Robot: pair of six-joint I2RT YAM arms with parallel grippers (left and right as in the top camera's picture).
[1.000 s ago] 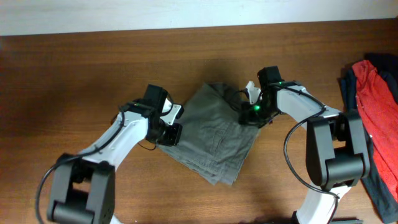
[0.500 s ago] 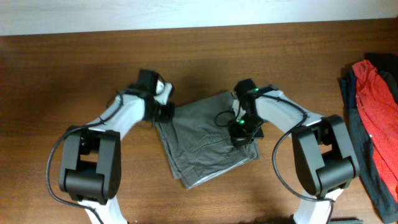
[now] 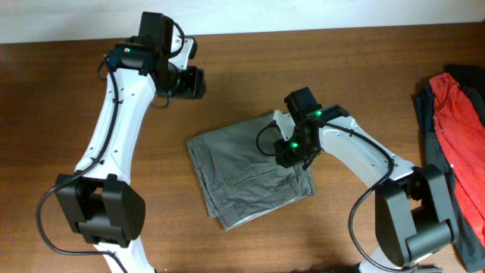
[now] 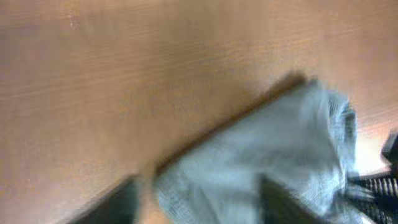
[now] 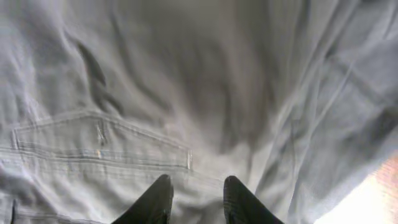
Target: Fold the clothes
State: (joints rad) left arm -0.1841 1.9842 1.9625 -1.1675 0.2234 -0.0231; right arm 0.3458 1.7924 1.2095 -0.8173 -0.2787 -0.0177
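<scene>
The grey-olive shorts (image 3: pixel 242 178) lie folded into a rough rectangle in the middle of the table. My right gripper (image 3: pixel 292 150) is low over their right upper part; in the right wrist view it (image 5: pixel 197 184) is open, with pocket-stitched fabric (image 5: pixel 124 137) showing flat between the two dark fingertips (image 5: pixel 157 194). My left gripper (image 3: pixel 197 82) is up at the back left, off the shorts. The left wrist view is blurred: the gripper (image 4: pixel 200 188) is open, with the shorts (image 4: pixel 273 162) seen beyond it on the wood.
A red garment (image 3: pixel 459 114) and a dark navy one (image 3: pixel 435 155) are heaped at the table's right edge. A pale wall strip (image 3: pixel 303 15) runs along the back. Bare wood table (image 3: pixel 91 114) surrounds the shorts.
My left gripper has let go of the shorts' left corner and swung up and back to the left. The shorts now lie flatter. The right gripper stayed on their right side.
</scene>
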